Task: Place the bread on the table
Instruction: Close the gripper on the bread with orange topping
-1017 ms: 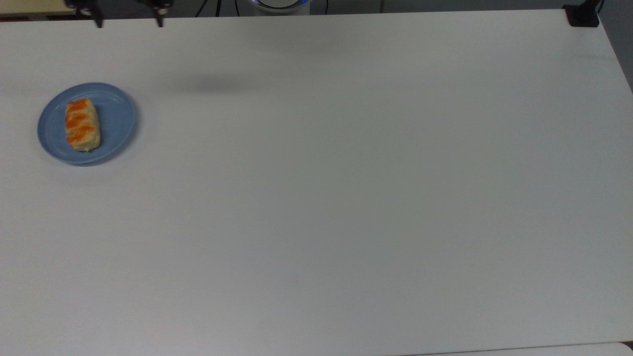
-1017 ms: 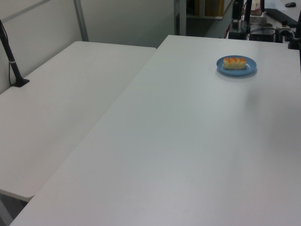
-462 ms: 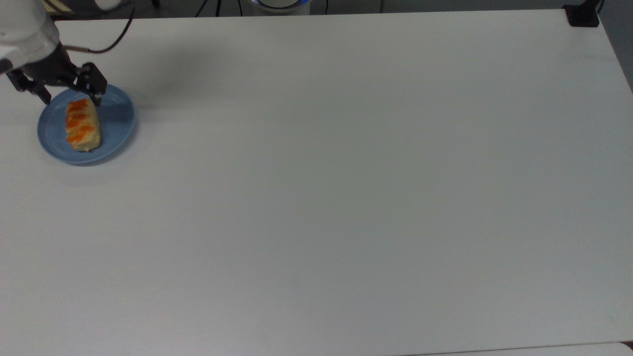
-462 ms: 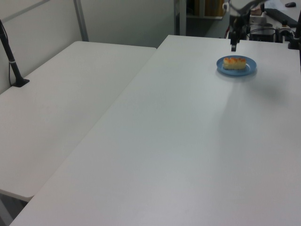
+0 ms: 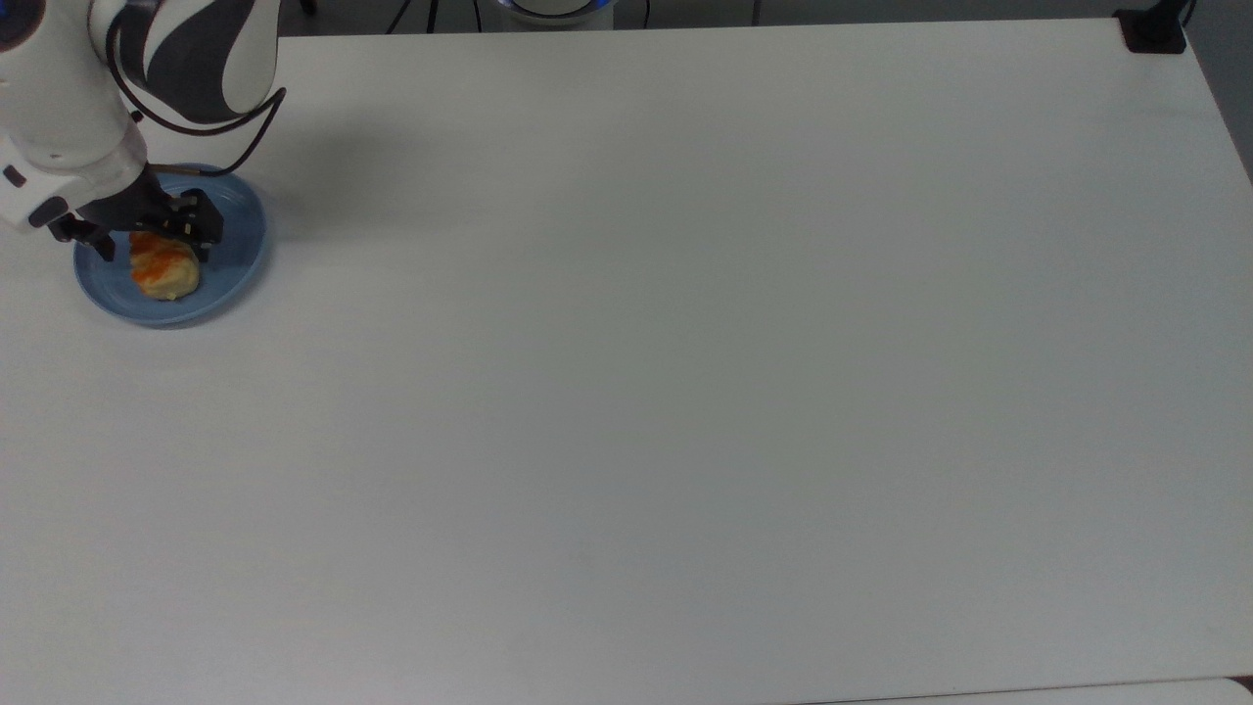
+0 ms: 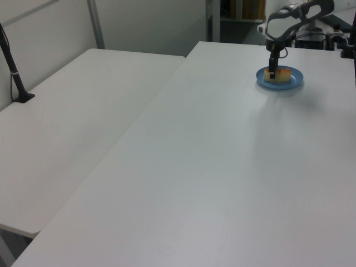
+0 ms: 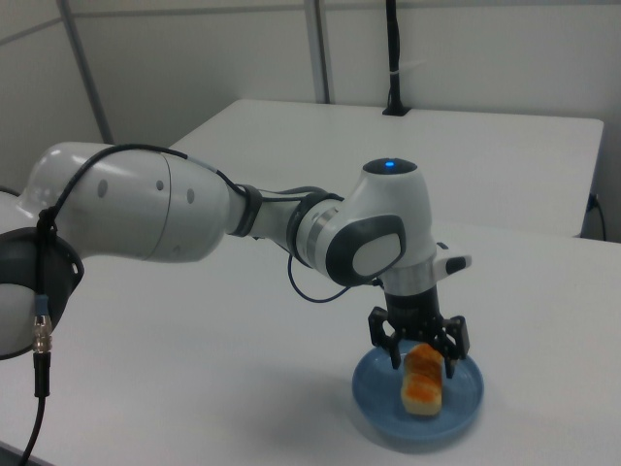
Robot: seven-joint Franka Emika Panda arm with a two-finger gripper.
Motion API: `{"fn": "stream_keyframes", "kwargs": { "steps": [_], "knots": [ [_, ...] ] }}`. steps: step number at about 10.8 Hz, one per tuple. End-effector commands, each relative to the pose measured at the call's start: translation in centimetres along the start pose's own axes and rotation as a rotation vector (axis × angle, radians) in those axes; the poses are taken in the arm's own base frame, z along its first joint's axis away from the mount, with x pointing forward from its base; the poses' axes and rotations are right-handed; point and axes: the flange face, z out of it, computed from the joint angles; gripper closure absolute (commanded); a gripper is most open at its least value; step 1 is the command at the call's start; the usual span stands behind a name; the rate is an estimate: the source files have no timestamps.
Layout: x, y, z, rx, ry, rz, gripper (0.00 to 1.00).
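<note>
Bread (image 7: 424, 380), oblong, orange-striped, on round plate (image 7: 466, 403)

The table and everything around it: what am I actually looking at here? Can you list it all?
table: one, white, filling most of the top view
second table: one, white, butted against the first, on the left view's left
plate: one, blue, round, near the top view's left edge
bread: one, pale beige with orange stripes, lying on the plate
black post: one, standing on the second table
arm: one, white and grey, reaching over the plate
gripper: one, black, open, fingers either side of the bread's far end
</note>
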Motion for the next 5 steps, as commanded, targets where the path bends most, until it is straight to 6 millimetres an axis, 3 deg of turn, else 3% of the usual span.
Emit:
{"fn": "stream_keyframes", "kwargs": {
  "steps": [1,2,3,5],
  "knots": [
    [-0.7,-0.6,0.7,-0.008,-0.004,-0.035,0.52],
    [-0.9,-0.6,0.7,-0.005,-0.010,-0.035,0.65],
    [-0.9,-0.5,-0.2,-0.009,-0.002,-0.032,0.71],
    [-1.3,-0.9,-3.5,0.010,-0.024,-0.015,0.70]
  ]
}}
